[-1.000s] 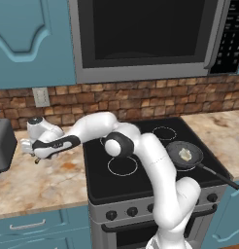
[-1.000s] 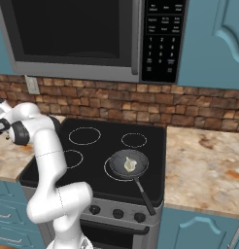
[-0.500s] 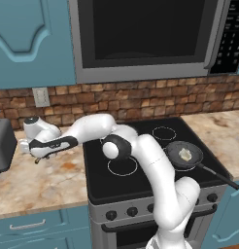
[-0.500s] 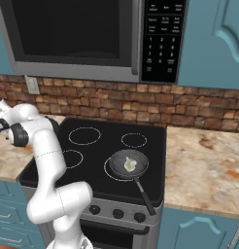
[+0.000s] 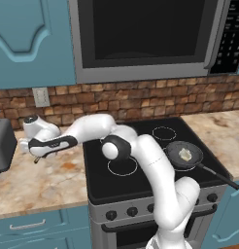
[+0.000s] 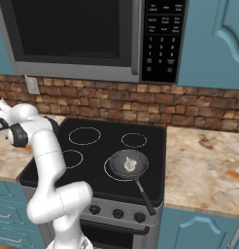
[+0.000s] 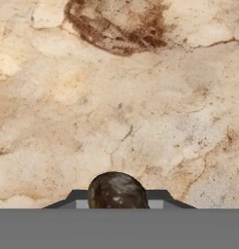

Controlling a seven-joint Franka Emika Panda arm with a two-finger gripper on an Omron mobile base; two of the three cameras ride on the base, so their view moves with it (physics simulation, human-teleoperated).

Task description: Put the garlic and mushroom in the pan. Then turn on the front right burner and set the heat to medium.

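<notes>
i see marbled beige counter [image 7: 141,97] left of black cooktop [image 5: 155,160], brick wall behind. gripper [image 5: 38,158] pinching mushroom [image 7: 116,191] low over counter. garlic [image 6: 130,165] lies in pan [image 6: 122,156].

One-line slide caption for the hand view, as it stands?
Gripper shut on the brown mushroom, low over the mottled beige stone counter.
</notes>
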